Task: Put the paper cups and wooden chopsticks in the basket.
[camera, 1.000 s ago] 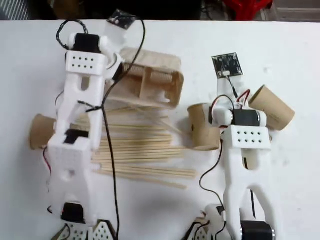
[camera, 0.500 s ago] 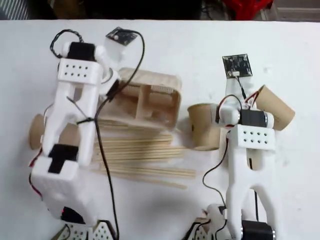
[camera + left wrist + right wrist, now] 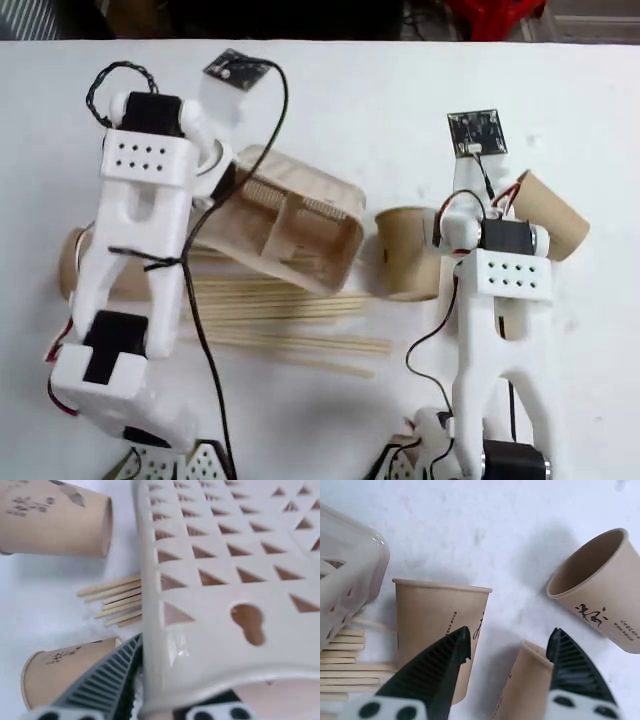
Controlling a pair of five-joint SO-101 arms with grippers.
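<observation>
Basket has swung round over the chopsticks.
High view: left tool pinches its rim, probably to reposition it. Left wrist view: rim clamped. Right wrist view: right tool spread over a cup, ready to grab.

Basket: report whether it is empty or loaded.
Empty where visible: the basket shows open compartments holding nothing, and the chopsticks lie on the table next to it.

The basket is showing glossy beige plastic, the paper cups are looking matt brown, the chopsticks are showing pale bare wood, and the worktop is looking smooth and matt.
</observation>
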